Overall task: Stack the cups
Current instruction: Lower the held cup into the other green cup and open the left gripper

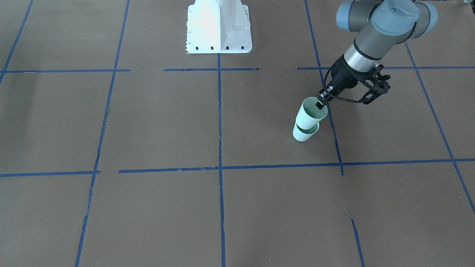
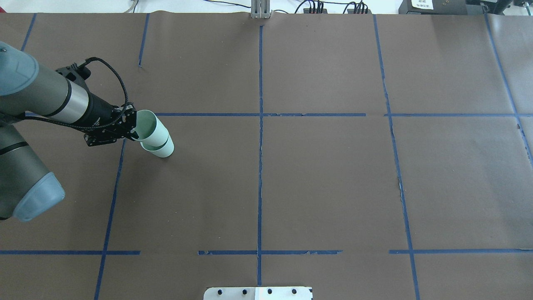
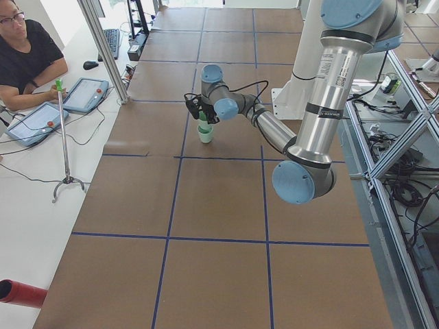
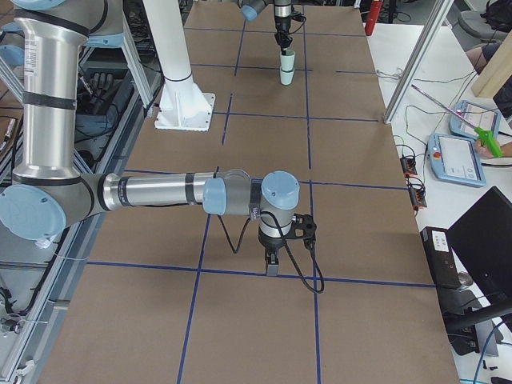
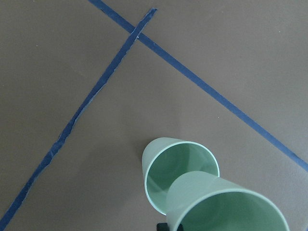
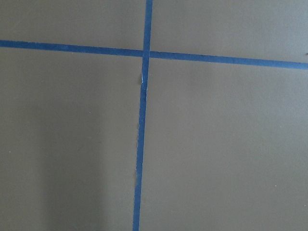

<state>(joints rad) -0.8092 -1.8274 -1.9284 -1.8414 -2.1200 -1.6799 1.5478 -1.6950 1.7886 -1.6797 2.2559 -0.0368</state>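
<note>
Two pale mint-green cups are near my left gripper [image 1: 322, 102]. The lower cup [image 1: 304, 134] stands on the brown table. The upper cup [image 1: 310, 113] is tilted, with its base inside the lower cup's mouth. My left gripper is shut on the upper cup's rim, as the overhead view [image 2: 134, 134] also shows. The left wrist view shows the upper cup [image 5: 202, 190] over the lower cup [image 5: 166, 168]. My right gripper [image 4: 273, 268] shows only in the exterior right view, low over the table and far from the cups; I cannot tell if it is open.
Blue tape lines [image 2: 260, 125] divide the brown table into squares. The white robot base [image 1: 219, 27] stands at the table's middle edge. An operator [image 3: 27, 58] sits beyond the table's far side with tablets. A metal post [image 4: 408, 64] stands at that side.
</note>
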